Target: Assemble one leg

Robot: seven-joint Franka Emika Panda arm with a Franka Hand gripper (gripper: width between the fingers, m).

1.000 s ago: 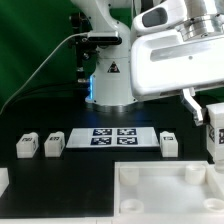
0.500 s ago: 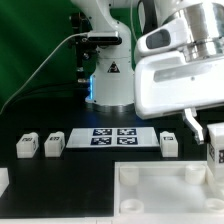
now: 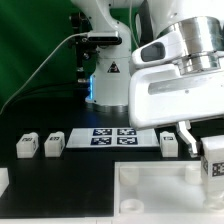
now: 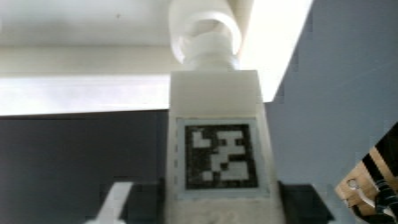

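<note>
Over the tray-like piece's (image 3: 150, 172) right side, the gripper (image 3: 206, 141) is clamping the leg (image 3: 213, 162) upright — pickup is looking finished, while seating it into a socket is apparently waiting to be done.

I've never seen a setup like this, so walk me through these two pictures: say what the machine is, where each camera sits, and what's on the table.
The big white machine is a robot arm. One picture comes from a camera standing off the arm; the other from a camera on its wrist, looking along its hand. The hand is shut on a leg, a small white block with a black-and-white marker. On the dark table lie three more legs, a flat marker board and a large white tray-like piece.
</note>
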